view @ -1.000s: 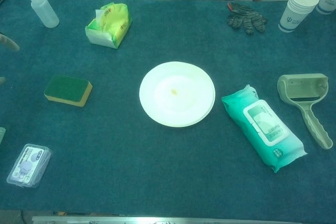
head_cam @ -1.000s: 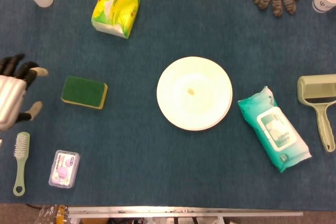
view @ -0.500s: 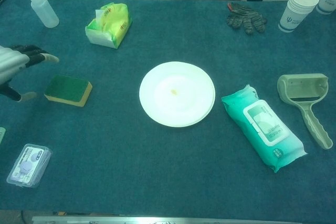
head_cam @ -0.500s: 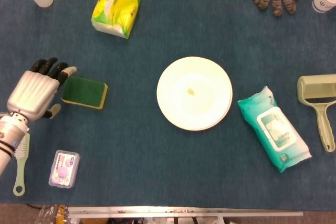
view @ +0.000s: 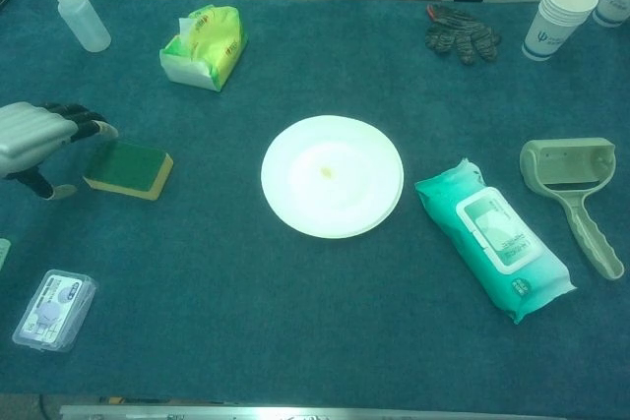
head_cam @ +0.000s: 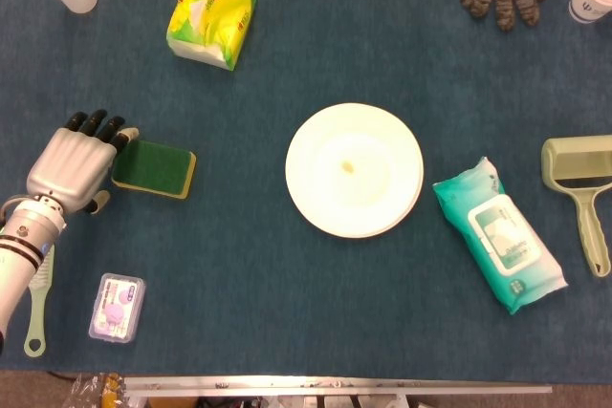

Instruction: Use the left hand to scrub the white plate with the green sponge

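Since a second ago my left hand (head_cam: 69, 167) has come in from the counter's (head_cam: 287, 312) left edge. Its fingers (head_cam: 96, 124) are apart, tips at the green sponge's (head_cam: 153, 167) left end, holding nothing. Well right lies the white plate (head_cam: 354, 170).

Head cam: looks straight down on the table (head_cam: 287, 332), fairly close. Chest cam: lower, angled fwd across it, far edge & beyond visible. Both share the plate (head_cam: 354, 170) (view: 332, 176) & most of the tabletop.
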Robot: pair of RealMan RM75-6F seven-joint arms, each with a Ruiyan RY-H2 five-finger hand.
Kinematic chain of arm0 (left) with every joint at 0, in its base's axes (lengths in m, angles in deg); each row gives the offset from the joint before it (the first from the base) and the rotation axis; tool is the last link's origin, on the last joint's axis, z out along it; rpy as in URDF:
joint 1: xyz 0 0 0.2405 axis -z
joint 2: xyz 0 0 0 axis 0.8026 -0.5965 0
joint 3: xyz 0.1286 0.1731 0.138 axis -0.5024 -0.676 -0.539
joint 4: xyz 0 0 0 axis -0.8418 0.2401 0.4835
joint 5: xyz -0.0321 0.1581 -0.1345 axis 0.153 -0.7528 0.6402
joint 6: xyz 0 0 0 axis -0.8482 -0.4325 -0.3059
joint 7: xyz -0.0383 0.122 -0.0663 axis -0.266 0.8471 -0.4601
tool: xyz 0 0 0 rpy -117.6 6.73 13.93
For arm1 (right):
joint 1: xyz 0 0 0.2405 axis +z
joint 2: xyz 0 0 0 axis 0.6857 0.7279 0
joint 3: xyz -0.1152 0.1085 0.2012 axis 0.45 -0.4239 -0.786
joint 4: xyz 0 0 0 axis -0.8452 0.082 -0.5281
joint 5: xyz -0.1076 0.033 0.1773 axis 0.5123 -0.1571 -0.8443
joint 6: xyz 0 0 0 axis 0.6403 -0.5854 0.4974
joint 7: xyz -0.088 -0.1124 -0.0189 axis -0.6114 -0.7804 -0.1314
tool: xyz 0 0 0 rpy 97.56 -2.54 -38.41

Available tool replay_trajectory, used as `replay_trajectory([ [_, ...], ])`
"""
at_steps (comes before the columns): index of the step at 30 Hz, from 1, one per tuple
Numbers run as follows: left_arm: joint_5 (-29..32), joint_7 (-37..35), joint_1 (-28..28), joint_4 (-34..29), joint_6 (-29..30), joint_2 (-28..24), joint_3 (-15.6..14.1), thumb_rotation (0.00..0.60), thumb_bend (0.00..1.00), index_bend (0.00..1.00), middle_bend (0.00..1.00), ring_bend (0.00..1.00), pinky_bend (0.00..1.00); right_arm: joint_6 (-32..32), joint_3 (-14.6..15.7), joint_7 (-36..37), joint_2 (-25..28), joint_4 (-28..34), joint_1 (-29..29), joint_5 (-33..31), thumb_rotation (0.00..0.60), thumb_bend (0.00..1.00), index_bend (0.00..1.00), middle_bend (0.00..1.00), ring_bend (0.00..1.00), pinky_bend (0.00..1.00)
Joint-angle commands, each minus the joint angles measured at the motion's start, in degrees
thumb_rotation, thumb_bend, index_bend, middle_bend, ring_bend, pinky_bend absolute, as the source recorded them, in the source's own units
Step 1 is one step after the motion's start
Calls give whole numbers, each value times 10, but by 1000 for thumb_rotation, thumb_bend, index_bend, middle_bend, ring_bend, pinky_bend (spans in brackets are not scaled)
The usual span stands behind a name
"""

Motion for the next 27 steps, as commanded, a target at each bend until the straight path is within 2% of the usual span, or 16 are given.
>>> replay_trajectory([
  [1,17,10,7,3,-4,7,-1,600,264,142,92,51,97,0,0,1,0,-2,0,-1,588,324,302,315,211,405],
  [7,45,27,21,3,-11,16,-4,600,264,144,92,51,97,-1,-1,9,-1,-10,-1,-5,587,324,302,315,211,405],
  [12,64,34,29,-3,-9,20,-4,560,263,181,98,51,97,-2,0,16,-2,-18,-2,-6,588,324,302,315,210,404],
  [17,84,47,37,-8,-9,23,-7,553,264,226,101,53,97,-2,0,25,-3,-26,-3,-8,587,325,301,315,211,405],
  [24,111,60,49,-20,-7,23,-11,539,264,237,106,55,97,-2,0,34,-5,-35,-4,-8,589,325,302,315,211,405],
  [27,121,57,50,-23,-1,23,-10,541,265,289,139,67,97,-3,1,38,-6,-40,-4,-7,588,325,302,315,211,404],
])
